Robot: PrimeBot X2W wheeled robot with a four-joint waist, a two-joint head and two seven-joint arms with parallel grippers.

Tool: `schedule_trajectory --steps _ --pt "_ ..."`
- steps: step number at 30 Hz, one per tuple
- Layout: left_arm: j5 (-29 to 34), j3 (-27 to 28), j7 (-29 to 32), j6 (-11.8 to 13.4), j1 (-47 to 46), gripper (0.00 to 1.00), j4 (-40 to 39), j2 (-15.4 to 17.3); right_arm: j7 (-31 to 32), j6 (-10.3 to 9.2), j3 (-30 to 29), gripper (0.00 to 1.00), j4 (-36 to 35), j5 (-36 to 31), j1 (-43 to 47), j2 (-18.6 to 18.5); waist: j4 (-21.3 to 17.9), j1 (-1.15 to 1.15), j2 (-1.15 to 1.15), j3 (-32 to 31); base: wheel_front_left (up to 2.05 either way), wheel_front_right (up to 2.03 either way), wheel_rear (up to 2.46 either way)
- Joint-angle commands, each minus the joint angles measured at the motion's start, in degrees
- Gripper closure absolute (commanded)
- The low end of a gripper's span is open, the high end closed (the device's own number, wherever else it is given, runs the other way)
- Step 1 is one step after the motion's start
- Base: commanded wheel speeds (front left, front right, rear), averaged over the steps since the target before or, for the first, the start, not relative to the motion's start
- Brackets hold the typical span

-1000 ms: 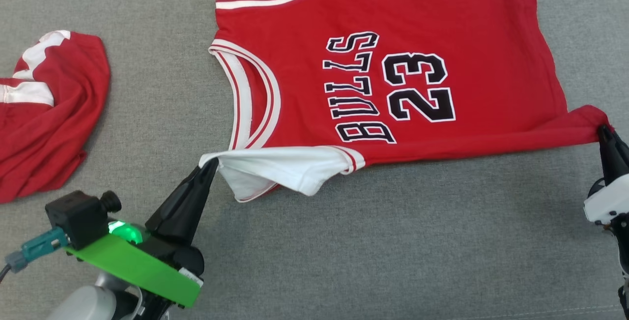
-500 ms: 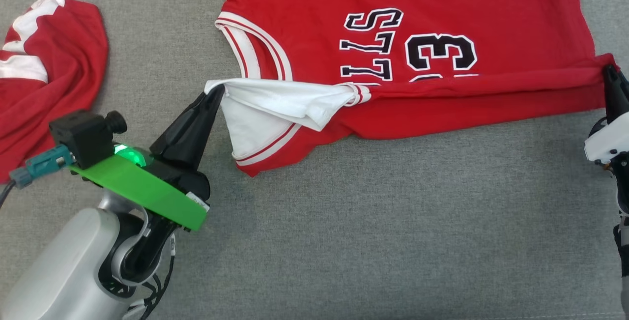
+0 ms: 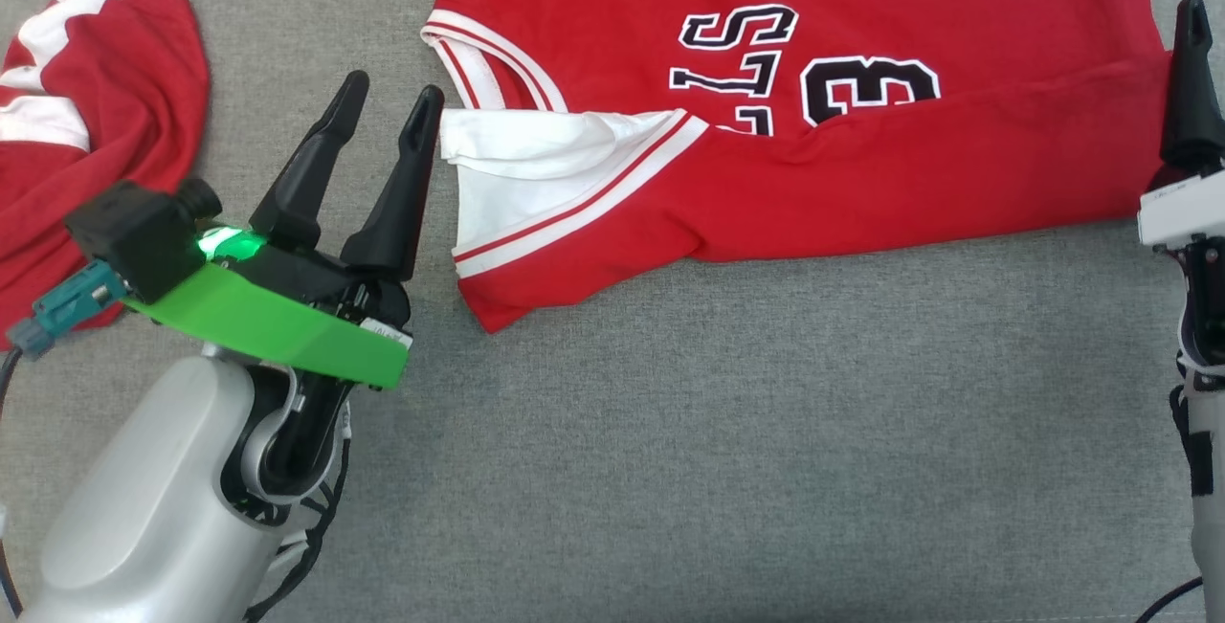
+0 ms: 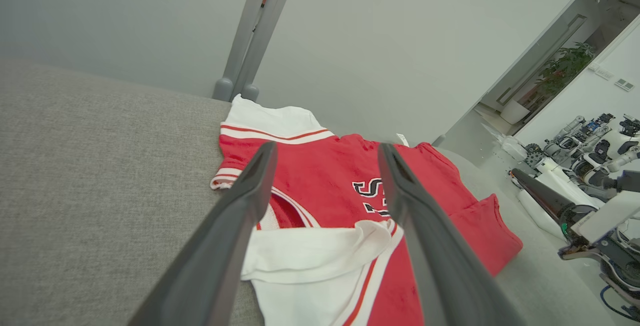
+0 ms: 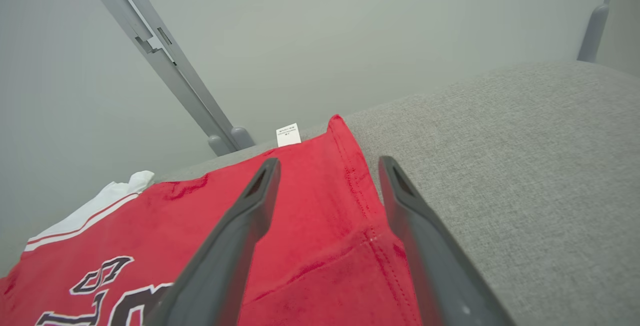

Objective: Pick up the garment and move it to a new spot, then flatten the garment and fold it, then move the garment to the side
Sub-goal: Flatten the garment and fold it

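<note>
The garment (image 3: 890, 173) is a red jersey with white sleeves and black lettering, spread on the grey fabric surface (image 3: 727, 432). Its near side strip lies folded in over its middle, hiding part of the lettering. My left gripper (image 3: 394, 87) stands open just left of the folded white sleeve (image 3: 536, 173), nothing between its fingers. In the left wrist view the left gripper (image 4: 327, 146) points over the garment (image 4: 325, 186). My right gripper (image 5: 330, 161) is open above the garment's (image 5: 310, 236) hem corner, and one of its fingers (image 3: 1191, 77) rises at the garment's right edge.
A second red-and-white garment (image 3: 105, 125) lies bunched at the far left. Grey posts (image 4: 255, 30) stand behind the surface's far edge. Other robots (image 4: 595, 140) stand in the room beyond.
Both grippers carried the garment's near edge away from me over the jersey, then opened and let it go. The edge now lies folded on the jersey.
</note>
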Motion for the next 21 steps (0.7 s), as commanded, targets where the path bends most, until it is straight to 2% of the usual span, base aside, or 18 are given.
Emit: schedule_trajectory --steps 1,6,12,21 --pt "0.80 0.48 -0.88 0.26 2.01 0.00 0.53 -0.20 -1.63 -0.11 0.58 0.00 0.18 1.02 2.37 -1.03 0.08 0.00 0.00 -0.56 0.00 0.00 0.00" --pt "1.76 0.25 -1.97 2.36 8.12 0.00 1.13 -1.49 -5.98 -0.10 0.58 0.00 2.14 3.64 6.65 -2.38 0.15 0.00 0.00 -1.93 0.00 0.00 0.00" --pt "0.62 -3.47 -0.86 4.12 14.78 0.00 4.72 -3.71 -9.56 -0.10 0.90 0.00 5.30 4.87 10.44 -2.58 0.13 0.00 0.00 -3.50 0.00 0.00 0.00" --pt "-0.11 -5.50 2.18 4.70 12.59 0.00 12.35 -6.15 -11.18 -0.10 3.52 0.00 8.27 5.55 9.19 -1.88 -0.75 0.00 0.00 -4.14 0.00 0.00 0.00"
